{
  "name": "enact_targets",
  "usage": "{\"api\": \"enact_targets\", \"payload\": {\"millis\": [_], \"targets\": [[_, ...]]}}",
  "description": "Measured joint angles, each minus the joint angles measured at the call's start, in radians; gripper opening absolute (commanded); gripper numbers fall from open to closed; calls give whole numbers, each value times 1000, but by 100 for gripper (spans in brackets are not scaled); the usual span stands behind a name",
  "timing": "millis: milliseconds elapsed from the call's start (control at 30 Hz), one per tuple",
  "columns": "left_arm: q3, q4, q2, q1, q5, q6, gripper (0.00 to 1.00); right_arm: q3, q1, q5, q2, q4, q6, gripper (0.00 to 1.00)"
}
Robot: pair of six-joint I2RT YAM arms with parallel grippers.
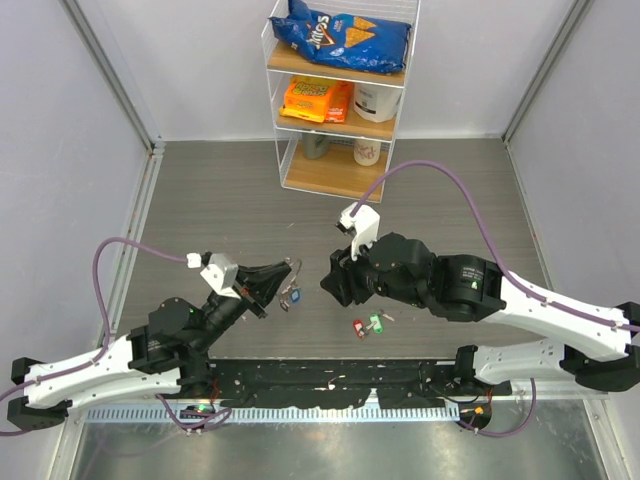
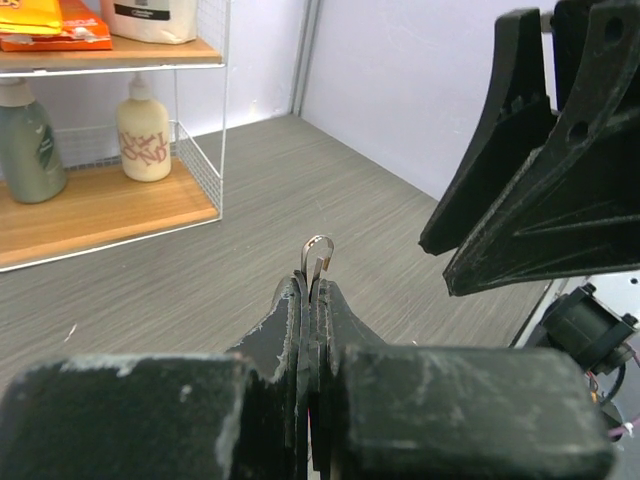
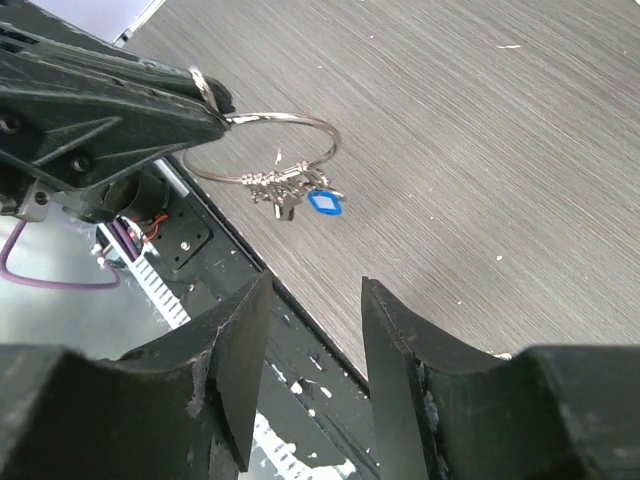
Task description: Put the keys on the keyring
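Grey wood-grain table (image 1: 200, 190) lay under both arms. The left gripper (image 2: 312, 290) was clamped tight on the rim of the keyring (image 3: 300, 117), which jutted from its fingertips toward the right gripper (image 3: 315, 300). That gripper's jaws stood wide and empty, close by. 1 blue key (image 3: 322, 203) dangled from the ring. 2 others, the red key (image 1: 358, 327) and green key (image 1: 376, 322), lay side by side on the table.

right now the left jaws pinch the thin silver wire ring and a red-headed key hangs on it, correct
Wrong colour: the key hanging on the thin silver wire ring has a blue plastic head, not red; the right wrist view shows it.
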Motion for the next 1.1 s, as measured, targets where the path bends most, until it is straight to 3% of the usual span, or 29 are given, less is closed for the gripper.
{"api": "enact_targets", "payload": {"millis": [533, 1100], "targets": [[0, -24, -14, 0, 228, -65, 0, 243, -1, -193, 83, -61, -217, 45], [0, -23, -21, 0, 328, -103, 0, 259, -1, -307, 138, -84, -236, 40]]}}
